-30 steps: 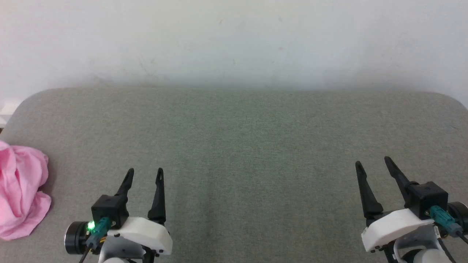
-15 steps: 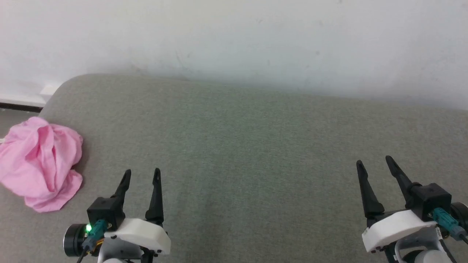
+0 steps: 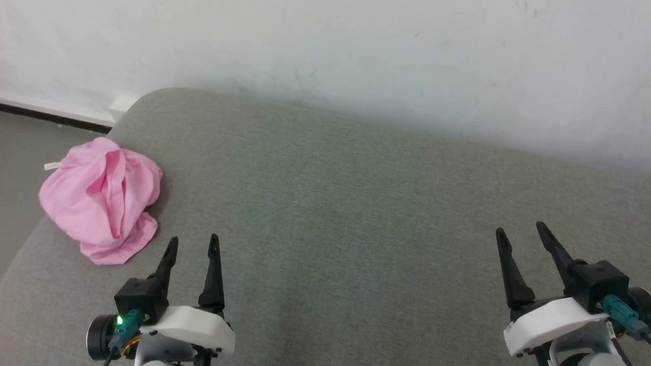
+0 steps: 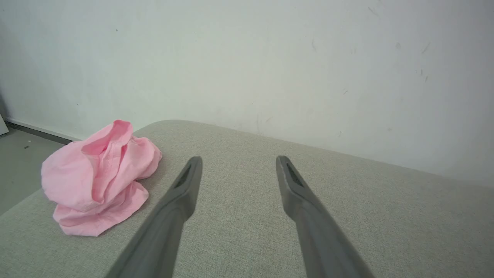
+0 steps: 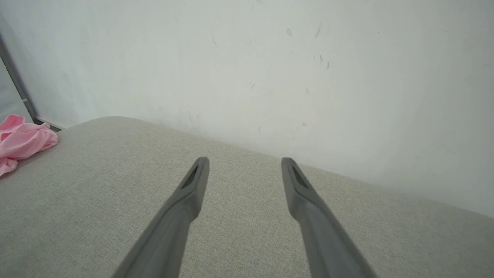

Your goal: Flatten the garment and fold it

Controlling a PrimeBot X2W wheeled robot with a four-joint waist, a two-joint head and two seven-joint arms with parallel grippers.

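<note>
While left hand [image 3: 194,238] and right hand [image 3: 520,227] gape, soft garment [image 3: 104,198] crumples on woven cushion [image 3: 330,203].

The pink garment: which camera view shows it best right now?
The left wrist view: the garment appears whole and largest, with its folds and stitching clear. The head view shows the garment whole but smaller, from above. The right wrist view cuts the garment off at the frame edge.

Pink garment [image 3: 101,198], grey-green cushion [image 3: 356,229] (both plain)
</note>
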